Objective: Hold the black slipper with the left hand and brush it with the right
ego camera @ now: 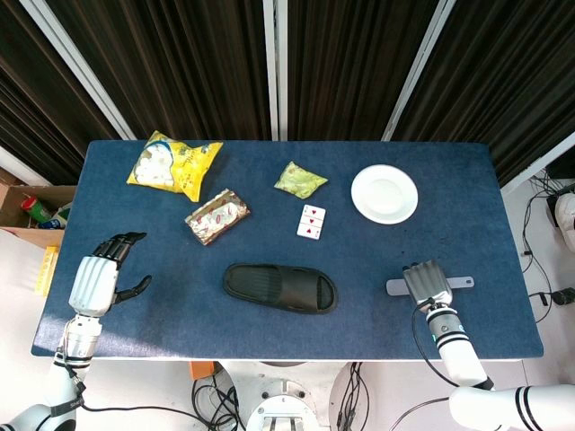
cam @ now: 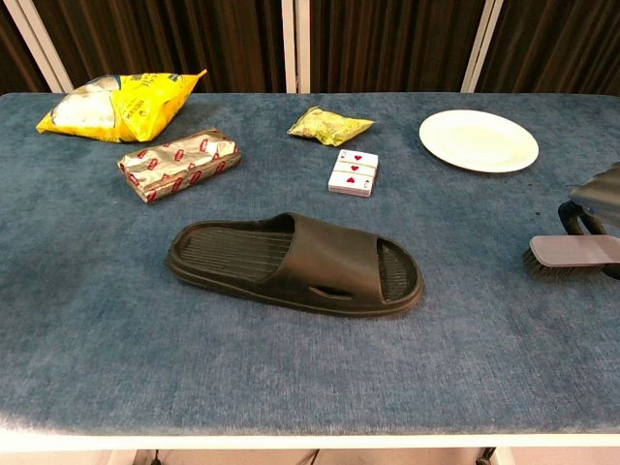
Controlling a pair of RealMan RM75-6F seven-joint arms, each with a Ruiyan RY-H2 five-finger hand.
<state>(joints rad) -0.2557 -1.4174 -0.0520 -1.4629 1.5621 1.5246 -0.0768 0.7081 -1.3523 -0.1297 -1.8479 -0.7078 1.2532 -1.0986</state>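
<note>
The right hand [ego camera: 427,284] gripped the brush [cam: 571,253] near the counter's [ego camera: 467,215] right edge. The left hand [ego camera: 95,278] hovered empty, fingers apart, over the counter near the left edge. The black slipper [ego camera: 280,287] lay between them, untouched.

Bright, even overhead light, soft faint shadows, both views sharp, no glare.

silver hands [ego camera: 92,283], black fingers [ego camera: 121,242], white arms
</note>
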